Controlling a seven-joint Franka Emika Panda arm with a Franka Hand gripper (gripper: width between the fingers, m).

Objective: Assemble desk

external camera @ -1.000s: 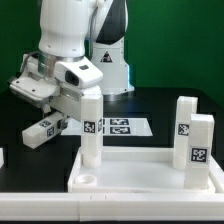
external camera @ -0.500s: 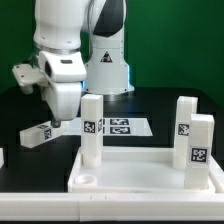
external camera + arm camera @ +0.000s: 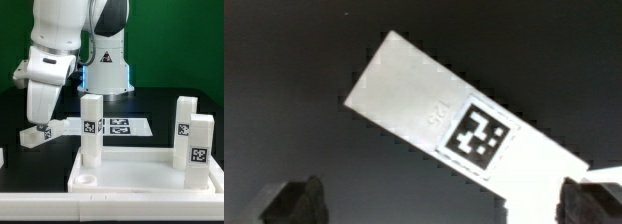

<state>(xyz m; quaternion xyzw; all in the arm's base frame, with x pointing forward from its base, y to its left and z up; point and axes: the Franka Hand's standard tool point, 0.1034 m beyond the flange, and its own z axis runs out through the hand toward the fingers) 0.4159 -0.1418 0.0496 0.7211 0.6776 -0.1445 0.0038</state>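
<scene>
Item 1: desk panel (image 3: 140, 168). It lay flat near the front of the table, rim upward. 3 legs stood upright on it: 1 at the corner toward the exterior view's left (image 3: 91, 128) and 2 close together at the exterior view's right (image 3: 193, 138). A round corner hole (image 3: 86, 182) in front of the left-hand leg showed empty.

Item 2: loose leg (image 3: 40, 131). It lay on its side on the black table, at the exterior view's left, apart from the panel and beside the marker board (image 3: 118, 126). In the wrist view its tag (image 3: 480, 133) faced the camera.

Item 3: gripper (image 3: 455, 205). It hung over the loose leg with fingers (image 3: 299, 202) spread wide and nothing between them.

Handling note, as judgement: the step in hand looked to be picking up the 4th leg. It would go best with the fingers squared across the leg's narrow sides, lowered evenly until both straddled it, then closed near mid-length so it would not swing when lifted toward the empty hole.
</scene>
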